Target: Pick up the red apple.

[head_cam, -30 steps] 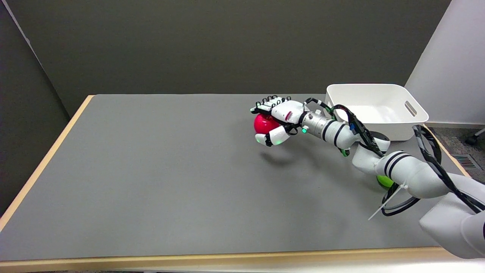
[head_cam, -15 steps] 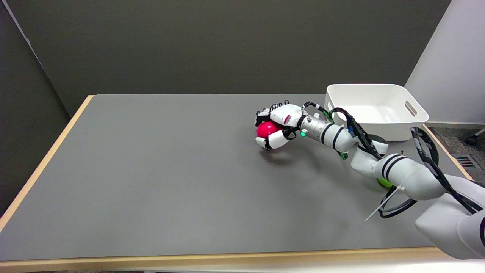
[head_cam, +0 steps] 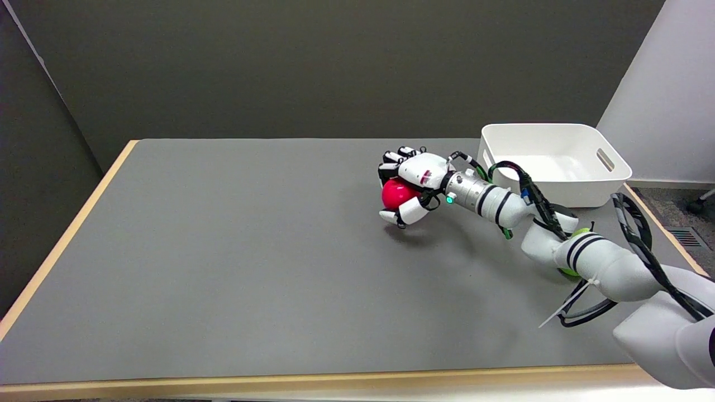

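Beside the robot hand (head_cam: 410,187), white bin (head_cam: 558,190).

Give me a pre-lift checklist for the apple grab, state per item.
1. Right hand around the red apple: ok, fingers curl over the top, thumb sits below.
2. Grip firm enough to lift: cannot tell, contact pressure is not visible.
3. Apple off the table: cannot tell, a shadow lies just under the hand.
4. Space above the hand free: ok, nothing hangs over it.
5. White bin clear of the arm: ok, it stands behind the forearm, apart.
6. Green object by the elbow: cannot tell, mostly hidden by the arm, so its clearance is unclear.
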Motion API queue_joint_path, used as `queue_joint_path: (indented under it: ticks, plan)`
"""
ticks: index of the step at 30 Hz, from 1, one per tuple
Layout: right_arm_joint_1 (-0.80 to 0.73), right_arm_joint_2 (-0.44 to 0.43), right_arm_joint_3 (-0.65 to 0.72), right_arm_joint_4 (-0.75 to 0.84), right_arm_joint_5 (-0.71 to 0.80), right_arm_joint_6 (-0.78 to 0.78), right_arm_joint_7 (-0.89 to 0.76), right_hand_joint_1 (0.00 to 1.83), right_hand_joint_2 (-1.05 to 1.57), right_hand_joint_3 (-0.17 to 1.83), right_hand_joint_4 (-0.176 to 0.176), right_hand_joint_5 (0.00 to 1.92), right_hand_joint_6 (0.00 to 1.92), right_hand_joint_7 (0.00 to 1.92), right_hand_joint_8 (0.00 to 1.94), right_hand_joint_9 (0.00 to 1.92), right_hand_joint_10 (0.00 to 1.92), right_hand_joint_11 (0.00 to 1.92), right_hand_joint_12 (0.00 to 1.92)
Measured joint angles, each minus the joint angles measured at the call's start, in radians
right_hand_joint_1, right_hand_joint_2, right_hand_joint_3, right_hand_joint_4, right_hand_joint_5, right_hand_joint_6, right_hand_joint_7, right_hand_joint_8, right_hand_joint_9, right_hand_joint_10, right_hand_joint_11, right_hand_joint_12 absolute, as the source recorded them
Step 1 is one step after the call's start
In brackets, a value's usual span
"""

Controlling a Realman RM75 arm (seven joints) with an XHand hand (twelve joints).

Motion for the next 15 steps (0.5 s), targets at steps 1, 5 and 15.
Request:
queue_joint_path:
  ticks: [1,5,15]
  plan:
    - [-0.004,0.0,0.008,0.004,0.005,0.011,-0.005,0.75,0.85,0.69,-0.019,0.42,1.92,0.1,1.94,0.49,1.92,0.0,1.92]
    - [-0.024,0.005,0.045,0.035,0.022,0.048,-0.022,0.76,1.11,0.7,0.042,0.51,1.92,0.1,1.94,0.48,1.92,0.0,1.92]
    - [-0.114,0.039,0.212,0.221,0.057,0.115,-0.079,0.76,1.12,0.69,0.033,0.5,1.92,0.12,1.94,0.48,1.92,0.0,1.92]
